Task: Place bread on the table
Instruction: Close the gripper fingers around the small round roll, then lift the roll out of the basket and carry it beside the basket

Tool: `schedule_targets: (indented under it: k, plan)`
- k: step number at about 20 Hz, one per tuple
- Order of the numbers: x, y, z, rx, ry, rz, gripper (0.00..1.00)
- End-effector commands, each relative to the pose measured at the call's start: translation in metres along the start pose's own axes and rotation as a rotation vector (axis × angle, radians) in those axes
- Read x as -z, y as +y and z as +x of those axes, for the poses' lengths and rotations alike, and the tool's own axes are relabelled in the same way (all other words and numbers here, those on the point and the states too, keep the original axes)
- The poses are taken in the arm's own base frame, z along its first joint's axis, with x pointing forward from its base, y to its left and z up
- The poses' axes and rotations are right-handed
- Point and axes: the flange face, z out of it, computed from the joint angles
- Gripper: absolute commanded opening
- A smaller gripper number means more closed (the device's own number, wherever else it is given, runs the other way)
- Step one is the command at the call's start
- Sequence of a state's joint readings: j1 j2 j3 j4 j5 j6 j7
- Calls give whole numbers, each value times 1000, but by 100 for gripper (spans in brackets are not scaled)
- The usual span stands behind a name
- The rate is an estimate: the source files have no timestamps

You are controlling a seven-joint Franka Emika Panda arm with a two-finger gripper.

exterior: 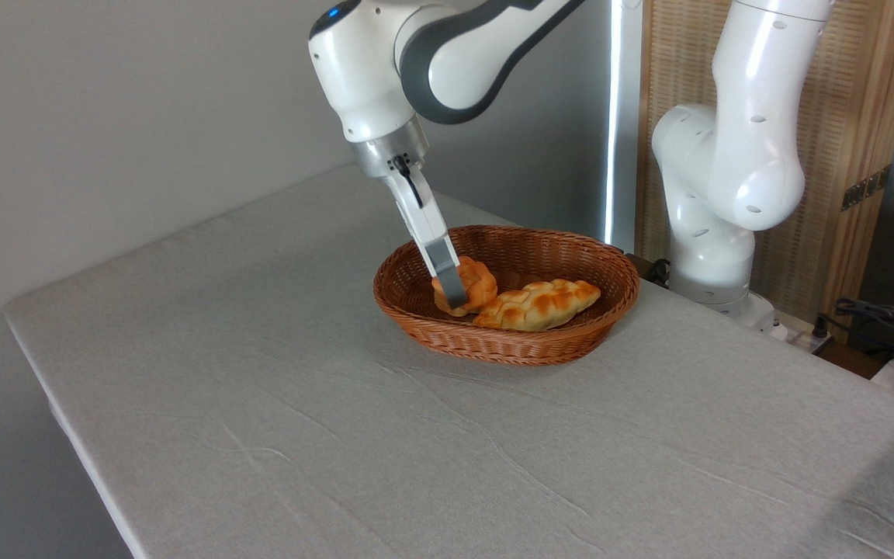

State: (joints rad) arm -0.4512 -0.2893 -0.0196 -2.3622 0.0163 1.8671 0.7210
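On my feed the grey-clothed surface (276, 404) lies bare at left. My tool (455, 289) is clenched around the bread (474, 283) inside the wicker basket (493, 345), the braided loaf (538, 304) touching its right side.

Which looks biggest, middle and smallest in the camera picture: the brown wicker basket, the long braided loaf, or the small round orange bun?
1. Brown woven wicker basket, clearly biggest.
2. Long braided golden loaf.
3. Small round orange bun, smallest, though the gripper hides part of it.
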Motion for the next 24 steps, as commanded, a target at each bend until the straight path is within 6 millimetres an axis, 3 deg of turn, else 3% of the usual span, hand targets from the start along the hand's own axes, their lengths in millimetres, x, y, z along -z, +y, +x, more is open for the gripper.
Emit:
schedule_targets:
  k: [1, 3, 7, 12, 15, 22, 24]
  plan:
    - [36, -7, -2, -26, -19, 59, 29]
    - [55, -12, -9, -20, -61, 47, 31]
    - [73, -17, -15, -51, -60, 48, 34]
    - [121, -56, -39, 1, 43, 96, 34]
    - [109, -84, -26, -63, 22, 117, 46]
    - [76, -139, 29, -118, 105, 342, 50]
    - [74, -148, 41, -122, 159, 403, 56]
